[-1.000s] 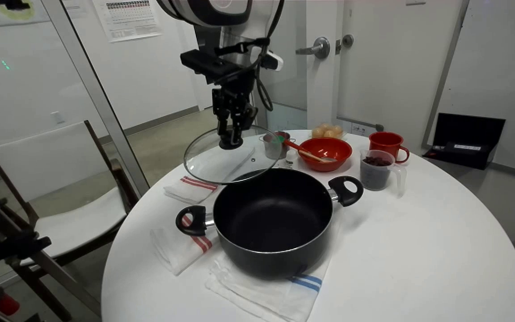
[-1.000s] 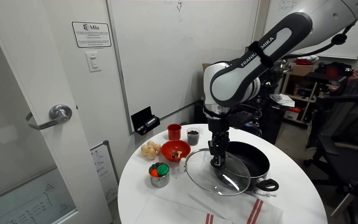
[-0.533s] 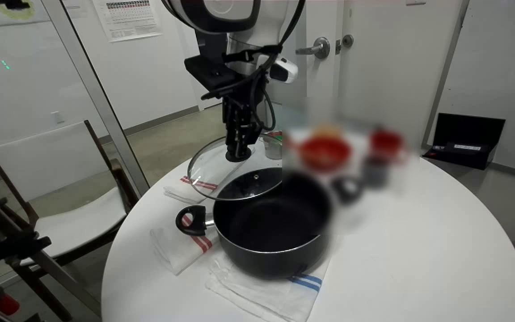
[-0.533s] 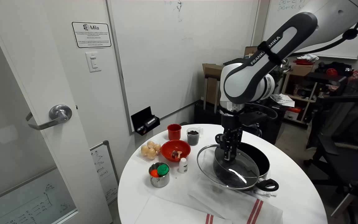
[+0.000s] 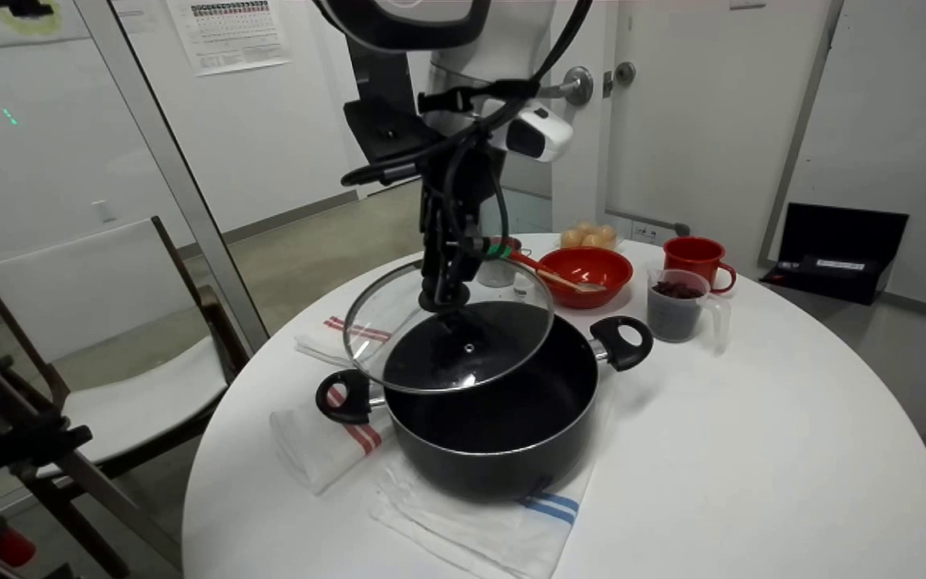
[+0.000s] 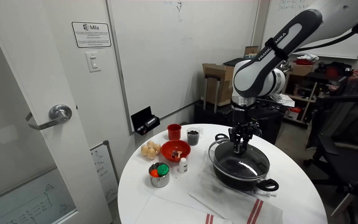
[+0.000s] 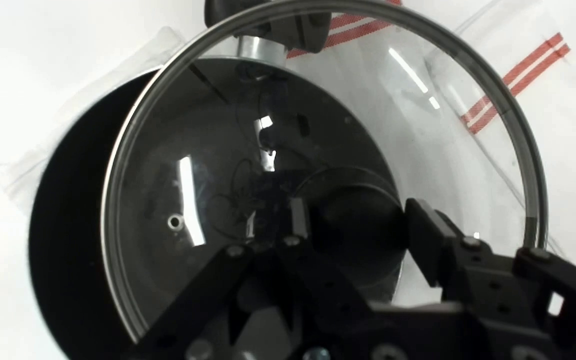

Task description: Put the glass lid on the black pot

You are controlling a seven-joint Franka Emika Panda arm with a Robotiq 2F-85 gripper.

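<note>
The black pot (image 5: 503,474) stands on a towel on the round white table; it also shows in an exterior view (image 6: 231,183) and the wrist view (image 7: 68,225). My gripper (image 5: 444,299) is shut on the dark knob of the glass lid (image 5: 469,349), knob side up. The lid (image 6: 244,166) hangs over the pot, off centre. In the wrist view the lid (image 7: 158,185) leaves a crescent of the pot open at left and sticks out past its rim at right, over towels. The gap between lid and pot rim is hard to tell. The fingertips (image 7: 355,225) flank the knob.
A red bowl (image 5: 587,277) with a spoon, a red mug (image 5: 694,257) and a measuring cup (image 5: 676,310) stand behind the pot. A metal cup (image 6: 159,175), a white bottle (image 6: 183,165) and egg-like balls (image 6: 150,150) are nearby. Striped towels (image 5: 342,434) lie beside the pot.
My gripper has carried the lid rightwards in both exterior views, and lower in an exterior view. The lid now covers more of the pot opening. The pot has not moved.
</note>
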